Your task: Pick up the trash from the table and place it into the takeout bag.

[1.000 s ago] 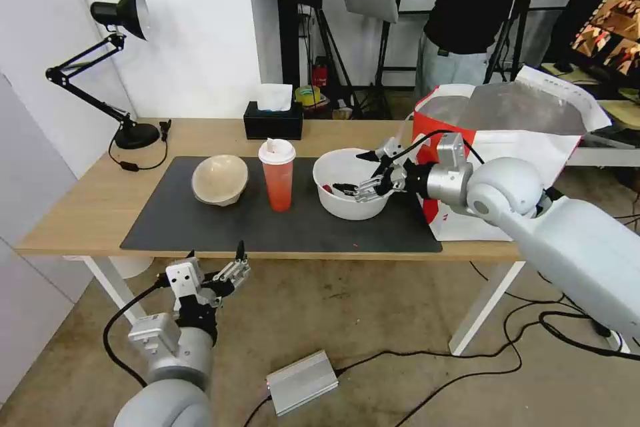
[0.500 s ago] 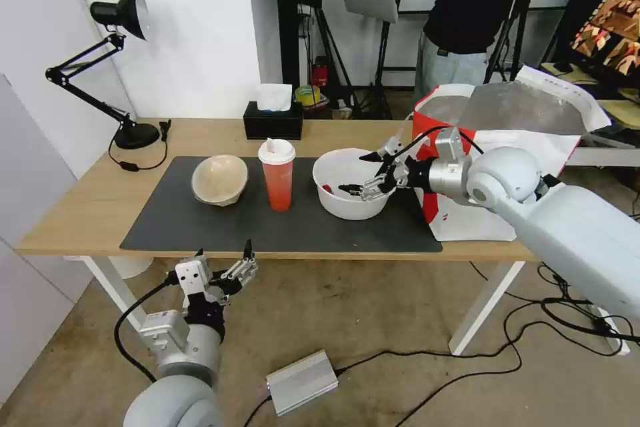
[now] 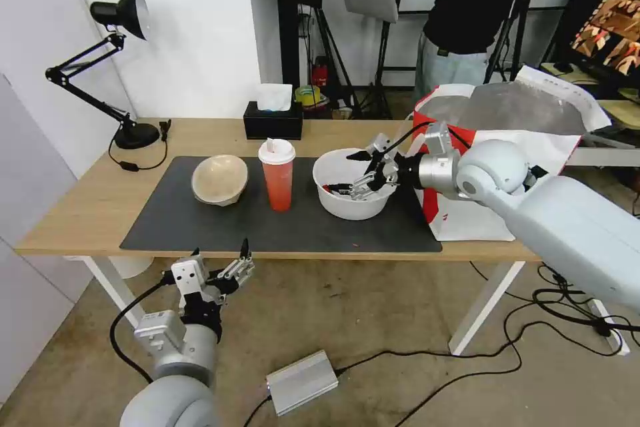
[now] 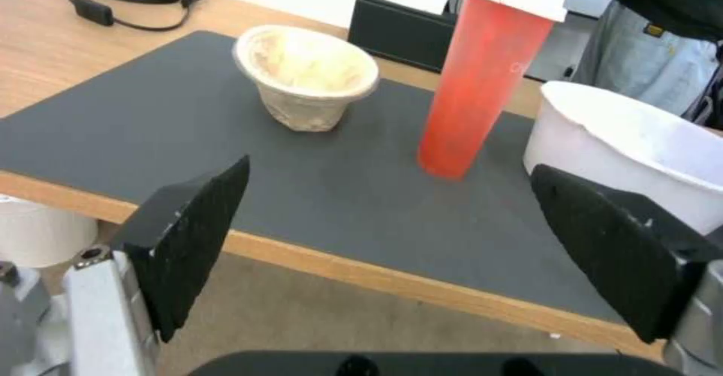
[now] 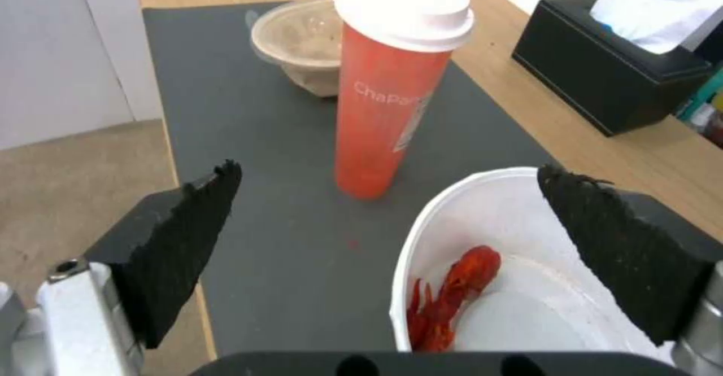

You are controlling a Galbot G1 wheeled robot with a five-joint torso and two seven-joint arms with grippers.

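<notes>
On the table (image 3: 80,213), a dark mat (image 3: 200,227) carries the trash. It is a beige bowl (image 3: 219,179), a red cup with a white lid (image 3: 277,175) and a wide white bowl (image 3: 347,203). My right gripper (image 3: 341,171) hangs open over the white bowl's right rim, one finger above the inside. In the right wrist view the white bowl (image 5: 422,240) holds red crayfish scraps (image 5: 452,297), with the cup (image 5: 392,94) beyond. The takeout bag (image 3: 507,147) stands open at the table's right end. My left gripper (image 3: 221,255) waits open below the front edge.
A black tissue box (image 3: 273,121) sits at the back of the table, and a black desk lamp (image 3: 127,133) at the far left. Cables and a silver box (image 3: 301,381) lie on the floor. A person stands behind the bag.
My right gripper has moved left, farther over the white bowl, still open. The left arm has shifted only slightly under the table edge.
</notes>
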